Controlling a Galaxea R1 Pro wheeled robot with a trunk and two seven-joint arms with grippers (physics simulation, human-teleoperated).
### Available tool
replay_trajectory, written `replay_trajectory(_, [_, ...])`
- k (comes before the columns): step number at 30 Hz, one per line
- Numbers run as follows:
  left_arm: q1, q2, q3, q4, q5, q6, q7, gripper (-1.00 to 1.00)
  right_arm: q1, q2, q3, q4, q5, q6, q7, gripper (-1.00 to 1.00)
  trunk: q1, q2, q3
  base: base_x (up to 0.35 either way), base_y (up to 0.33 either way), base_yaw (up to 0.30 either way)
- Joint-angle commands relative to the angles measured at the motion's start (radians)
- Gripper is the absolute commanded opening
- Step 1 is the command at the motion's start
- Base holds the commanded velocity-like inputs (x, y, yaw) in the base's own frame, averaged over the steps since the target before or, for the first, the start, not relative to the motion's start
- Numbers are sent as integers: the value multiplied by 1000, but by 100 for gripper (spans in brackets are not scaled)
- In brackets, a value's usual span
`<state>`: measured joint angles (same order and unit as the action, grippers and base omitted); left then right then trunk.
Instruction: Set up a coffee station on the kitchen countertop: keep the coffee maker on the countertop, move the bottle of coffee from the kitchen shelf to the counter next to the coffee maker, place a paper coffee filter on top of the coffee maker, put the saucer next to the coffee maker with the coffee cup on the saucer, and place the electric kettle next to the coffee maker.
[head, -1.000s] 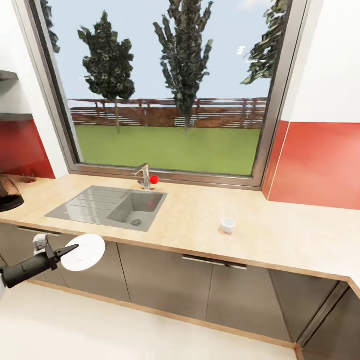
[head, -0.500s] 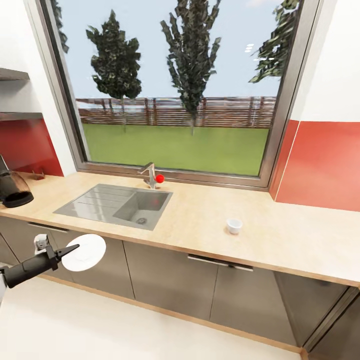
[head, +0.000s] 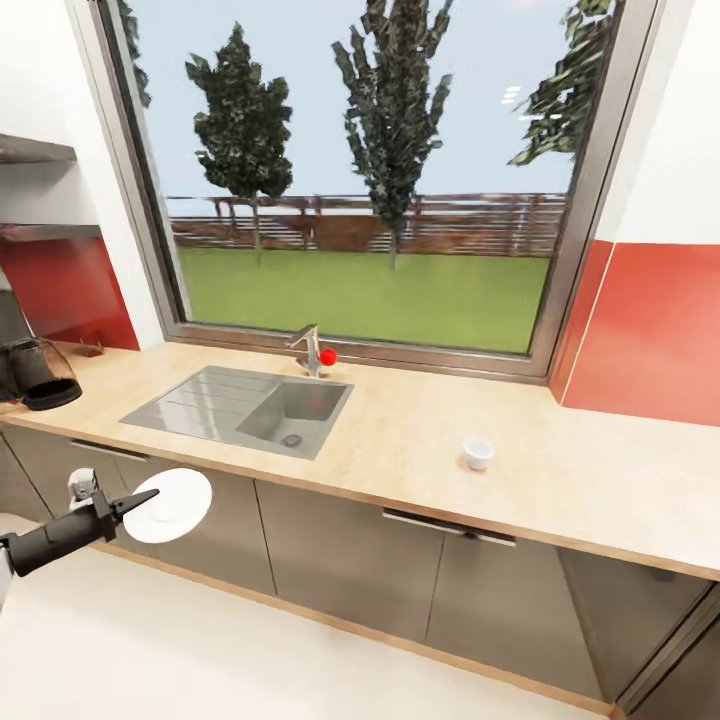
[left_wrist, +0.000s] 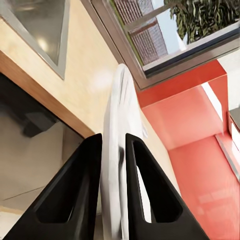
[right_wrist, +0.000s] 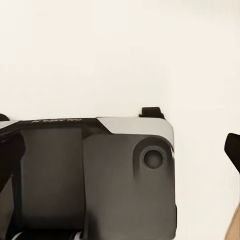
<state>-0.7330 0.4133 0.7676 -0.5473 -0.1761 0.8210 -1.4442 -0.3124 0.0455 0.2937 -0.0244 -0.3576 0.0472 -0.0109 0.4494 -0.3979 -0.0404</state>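
White saucer (head: 172, 505), black gripper (head: 143, 497), red backsplash (head: 650, 330).

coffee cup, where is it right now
In the head view the small white coffee cup stands on the light wooden countertop, right of the grey steel sink and below the window's right end.
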Motion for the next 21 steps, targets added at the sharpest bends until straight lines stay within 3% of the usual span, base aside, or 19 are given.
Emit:
replay_trajectory(1, [-2,-1,6,0,-11,7,-5,-100,0,0,9,-2,-8,5,-1,100,1,-2,-2,0,0,261])
replay_trajectory(12, [-2,1,7,0,-11,7,-5,-100,0,0,10,-1,-6,0,-1,100,1,-2,-2,28,0,277])
replay_trajectory(21, [-2,1,8,0,-11,7,-6,-100,0,0,10,0,-5,0,-1,100,1,-2,-2,285,23,280])
